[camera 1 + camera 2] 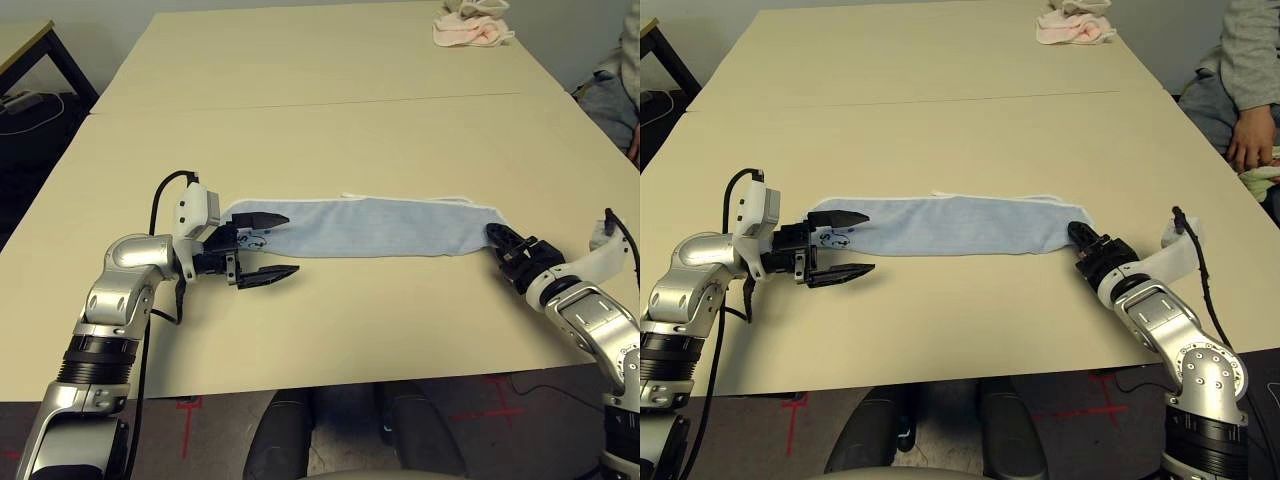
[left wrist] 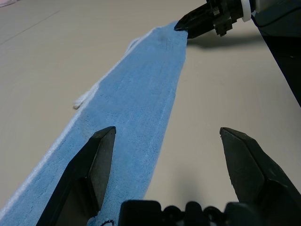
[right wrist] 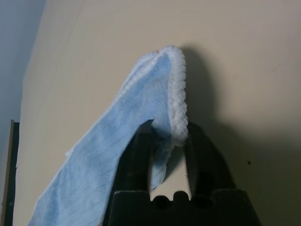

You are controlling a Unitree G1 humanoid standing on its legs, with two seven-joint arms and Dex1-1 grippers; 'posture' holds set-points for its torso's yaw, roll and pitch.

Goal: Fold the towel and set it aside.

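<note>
We saw the light-blue towel, folded into a long narrow strip, lying across the middle of the beige counter; our left end effector stood with its fingers spread wide at the strip's left end, one finger over the cloth and one over bare counter beside it; our right end effector was closing on the strip's right end, white piping between its fingers; a pink cloth sat at the frame's upper right.
</note>
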